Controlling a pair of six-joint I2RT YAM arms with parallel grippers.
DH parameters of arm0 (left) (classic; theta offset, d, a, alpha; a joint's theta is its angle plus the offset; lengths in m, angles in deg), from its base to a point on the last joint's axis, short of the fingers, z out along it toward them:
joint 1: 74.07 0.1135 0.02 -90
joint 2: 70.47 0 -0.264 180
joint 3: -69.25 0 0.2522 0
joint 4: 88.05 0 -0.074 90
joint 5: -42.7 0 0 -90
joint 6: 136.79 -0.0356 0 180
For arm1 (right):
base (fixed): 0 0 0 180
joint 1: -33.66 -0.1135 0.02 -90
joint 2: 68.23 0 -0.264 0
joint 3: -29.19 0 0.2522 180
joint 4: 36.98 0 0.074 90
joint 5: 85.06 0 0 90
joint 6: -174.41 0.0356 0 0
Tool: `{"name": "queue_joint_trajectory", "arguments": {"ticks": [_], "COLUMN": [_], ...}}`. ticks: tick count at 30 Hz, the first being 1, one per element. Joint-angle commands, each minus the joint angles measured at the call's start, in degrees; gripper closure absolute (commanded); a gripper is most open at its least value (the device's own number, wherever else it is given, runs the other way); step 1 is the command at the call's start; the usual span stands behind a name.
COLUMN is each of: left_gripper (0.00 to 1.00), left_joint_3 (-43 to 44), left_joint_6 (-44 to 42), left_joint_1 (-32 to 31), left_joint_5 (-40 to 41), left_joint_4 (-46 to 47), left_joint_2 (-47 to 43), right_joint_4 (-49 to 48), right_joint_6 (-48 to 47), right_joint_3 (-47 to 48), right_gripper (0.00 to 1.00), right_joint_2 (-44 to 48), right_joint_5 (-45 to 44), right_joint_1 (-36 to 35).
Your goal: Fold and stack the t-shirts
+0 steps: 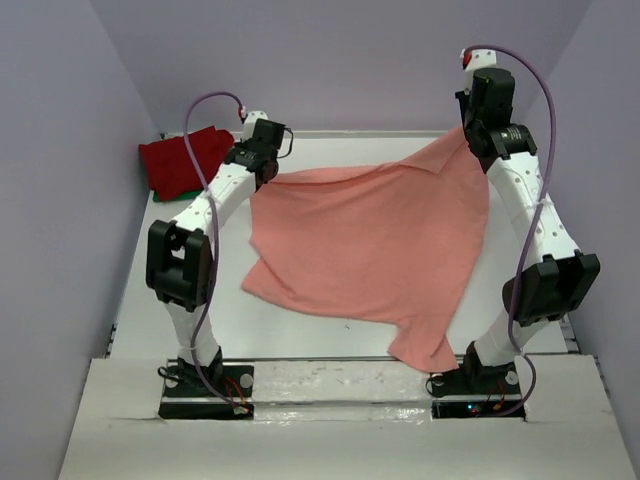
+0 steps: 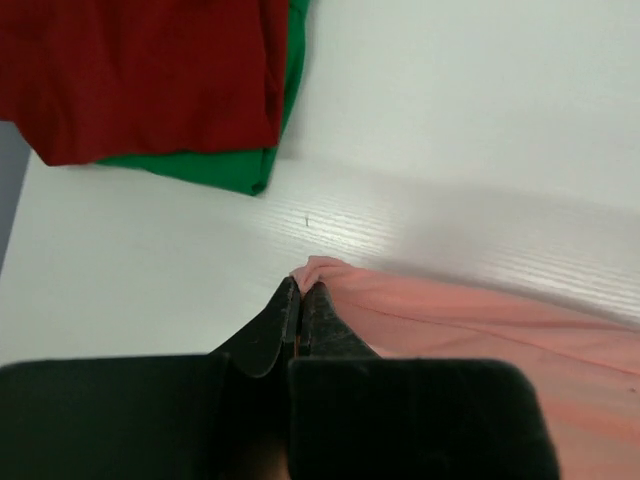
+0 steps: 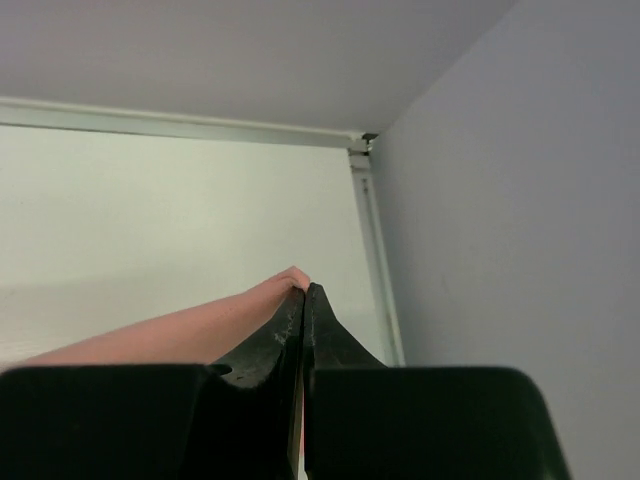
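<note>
The left end effector is closed, its two dark fingers pinching a small fold at one corner of the salmon-pink t-shirt. It sits well above the counter, toward the far left corner. The right end effector is also closed, with pink cloth pinched between its tips. In the overhead view it appears near the far right corner and looks higher than the left one.

Between the two grips, the shirt's far edge is stretched from left to right, parallel to the counter's far edge and rising toward the right. This is the shirt's long axis. From that edge the shirt is open and unfolded, spreading toward the near edge. It covers the middle and right of the counter. Its near left corner lies left of the middle of the counter. A longer tail reaches almost to the near edge, just beside the right arm's base.

In the far left corner, well apart from the pink shirt, lies the dark red t-shirt. It rests on top of the green t-shirt, whose edge shows below and to one side of the red. Pale lavender walls enclose the counter on three sides.
</note>
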Motion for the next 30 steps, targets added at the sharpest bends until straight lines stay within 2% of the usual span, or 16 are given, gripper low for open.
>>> {"name": "queue_joint_trajectory", "arguments": {"ticks": [1, 2, 7, 12, 23, 30], "left_gripper": [1.00, 1.00, 1.00, 1.00, 1.00, 1.00], "left_joint_3": [2.9, 3.5, 2.7, 9.0, 6.9, 5.1], "left_joint_6": [1.4, 1.2, 0.5, -1.4, -0.4, 0.5], "left_joint_1": [1.1, 1.5, 3.5, 4.4, 4.2, 0.9], "left_joint_5": [0.3, -0.2, -4.5, -5.2, -4.6, -2.4], "left_joint_4": [6.5, 6.2, 11.6, 8.5, 8.1, 7.1], "left_joint_2": [1.2, 4.1, 6.9, 12.4, 10.2, 8.7], "right_joint_4": [-2.7, -2.8, -4.5, -4.6, -2.9, -0.3], "right_joint_6": [6.2, 6.5, 6.9, 7.4, 8.9, 10.5], "right_joint_3": [0.5, -0.2, -2.5, -1.9, -3.8, -5.4], "right_gripper": [1.00, 1.00, 1.00, 1.00, 1.00, 1.00], "right_joint_2": [-0.8, -2.6, -5.6, -8.4, -7.2, -5.2], "right_joint_5": [8.0, 8.9, 11.4, 13.9, 14.3, 12.6], "right_joint_1": [0.9, 1.6, 2.2, 4.0, 4.0, 2.6]}}
